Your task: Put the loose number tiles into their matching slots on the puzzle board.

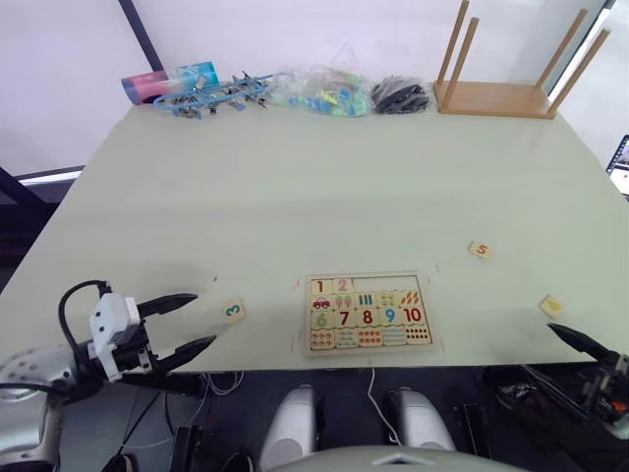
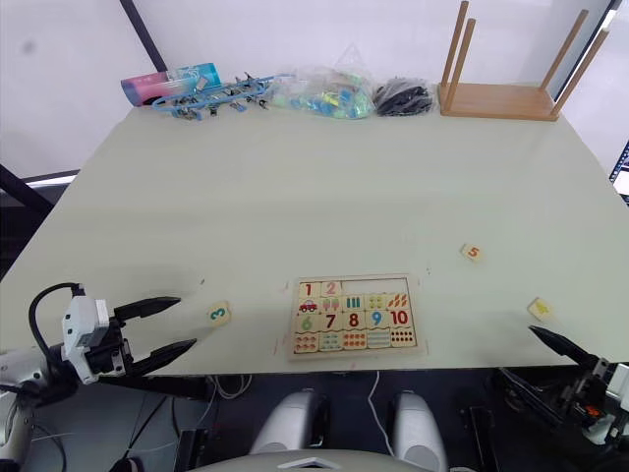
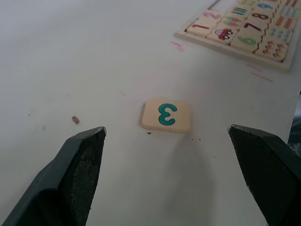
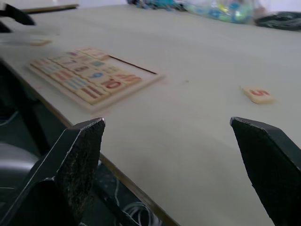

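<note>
- The left gripper (image 1: 185,323) hovers over the near left edge of the tabletop (image 1: 324,187), its two black fingers spread wide apart and holding nothing.
- Just beyond its fingertips lies the green 3 tile (image 1: 233,311), flat on the tabletop with the numeral up; in the left wrist view this tile (image 3: 166,115) sits between the two open fingers (image 3: 77,165), touching neither.
- To the right of that tile, near the front edge, the puzzle board (image 1: 369,314) lies flat. The red 1 and pink 2 tiles (image 1: 331,287) sit in the left end of its top row, and the rest of that row shows as an empty strip. The rows below carry pictures, the numerals 6 to 10 and dot patterns.
- Further right and a little farther back, the orange 5 tile (image 1: 480,250) lies alone on the tabletop, well apart from the board.
- Near the right front edge rests a yellow-marked tile (image 1: 551,306); its numeral is too small to read.
- The right gripper (image 4: 167,155) hangs just off the near right corner, its fingers wide apart and empty, with one black fingertip (image 1: 570,338) close to the yellow-marked tile.
- Along the far edge lie a pink and blue tube (image 1: 169,82), blue clips (image 1: 216,96), a clear bag of coloured pieces (image 1: 322,91), a black bundle (image 1: 400,95) and an upturned wooden stool (image 1: 506,69).
</note>
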Motion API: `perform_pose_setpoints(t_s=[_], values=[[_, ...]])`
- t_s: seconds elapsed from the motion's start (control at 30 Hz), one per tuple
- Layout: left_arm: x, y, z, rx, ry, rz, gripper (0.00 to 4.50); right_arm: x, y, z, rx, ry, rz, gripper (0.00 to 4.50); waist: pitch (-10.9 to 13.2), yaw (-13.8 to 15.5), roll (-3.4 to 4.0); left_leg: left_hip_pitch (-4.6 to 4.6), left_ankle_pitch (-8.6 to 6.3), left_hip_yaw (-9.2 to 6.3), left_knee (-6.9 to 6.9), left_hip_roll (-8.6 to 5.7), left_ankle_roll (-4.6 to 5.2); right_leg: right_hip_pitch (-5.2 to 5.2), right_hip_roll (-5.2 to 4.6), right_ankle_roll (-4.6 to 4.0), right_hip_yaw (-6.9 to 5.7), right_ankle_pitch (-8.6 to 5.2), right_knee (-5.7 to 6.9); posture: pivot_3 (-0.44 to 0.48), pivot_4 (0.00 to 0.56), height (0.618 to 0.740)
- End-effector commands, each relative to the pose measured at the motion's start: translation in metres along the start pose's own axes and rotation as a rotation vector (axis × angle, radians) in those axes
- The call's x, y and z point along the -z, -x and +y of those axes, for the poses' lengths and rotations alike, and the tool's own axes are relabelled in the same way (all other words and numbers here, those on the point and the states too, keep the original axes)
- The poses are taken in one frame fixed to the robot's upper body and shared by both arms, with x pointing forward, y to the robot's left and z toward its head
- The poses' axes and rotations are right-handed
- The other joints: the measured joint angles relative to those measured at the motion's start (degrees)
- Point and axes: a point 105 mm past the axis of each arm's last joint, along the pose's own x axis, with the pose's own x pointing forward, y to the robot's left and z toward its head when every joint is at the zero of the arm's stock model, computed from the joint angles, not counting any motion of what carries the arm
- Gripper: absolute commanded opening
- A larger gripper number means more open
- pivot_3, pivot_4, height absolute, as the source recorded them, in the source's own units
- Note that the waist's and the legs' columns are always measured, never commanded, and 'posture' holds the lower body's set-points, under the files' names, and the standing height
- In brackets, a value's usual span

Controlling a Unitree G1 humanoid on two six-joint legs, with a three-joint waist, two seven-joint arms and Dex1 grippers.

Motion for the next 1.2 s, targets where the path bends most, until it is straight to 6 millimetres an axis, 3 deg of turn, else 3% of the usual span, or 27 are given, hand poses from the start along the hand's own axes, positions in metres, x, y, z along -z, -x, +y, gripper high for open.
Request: perform_pose_setpoints(t_s=[0.03,0.23,0.33,0.47,0.73,0.97,1.2], values=[[-0.005,-0.005,0.007,0.043,-0.034,0.030,4.42,-0.008,-0.007,0.004,-0.055,0.029,-0.016,4.50,0.01,-0.03,-0.03,0.00,0.00,0.01,-0.01,-0.01,0.00,0.00,-0.01,0.00,-0.02,0.00,0.00,0.000,0.150,0.740],[-0.014,-0.012,0.014,-0.019,0.007,0.000,4.42,-0.011,-0.014,0.001,-0.071,0.053,-0.036,4.50,0.02,-0.08,-0.05,0.01,0.09,0.06,-0.07,-0.02,0.16,0.00,0.17,-0.21,-0.03,0.13,-0.05,0.000,0.150,0.740],[-0.018,-0.013,0.005,-0.051,0.047,-0.030,4.42,-0.012,-0.016,0.001,-0.073,0.057,-0.043,4.50,0.03,-0.11,-0.07,0.01,0.13,0.04,-0.08,-0.01,0.22,0.00,0.10,-0.21,-0.03,0.13,-0.05,0.000,0.150,0.740],[-0.023,-0.011,0.007,-0.220,0.112,-0.061,4.42,-0.011,-0.017,0.002,-0.078,0.053,-0.049,4.50,0.04,-0.04,-0.08,0.01,0.12,0.04,-0.09,-0.01,0.22,0.00,-0.12,-0.23,-0.05,0.14,-0.07,0.000,0.150,0.740],[-0.037,-0.035,-0.033,-0.545,0.297,-0.094,4.42,-0.014,-0.016,0.006,-0.090,0.032,-0.050,4.50,0.08,0.09,-0.24,0.00,0.00,0.02,-0.09,-0.03,0.00,0.02,-0.29,-0.15,-0.16,0.10,-0.08,0.000,0.150,0.740],[-0.037,-0.053,-0.051,-0.757,0.397,0.012,4.42,-0.020,-0.007,0.008,-0.088,0.021,-0.029,4.50,0.07,0.07,-0.26,0.06,0.02,-0.02,-0.06,-0.06,0.02,0.08,0.12,0.01,-0.30,0.01,-0.07,0.000,0.150,0.740],[-0.028,-0.063,-0.055,-0.911,0.463,0.106,4.42,-0.023,-0.004,0.006,-0.088,0.024,-0.016,4.50,0.09,0.04,-0.30,0.06,0.15,-0.05,-0.04,-0.06,0.24,0.08,0.31,0.01,-0.19,0.01,-0.07,0.000,0.150,0.740]])
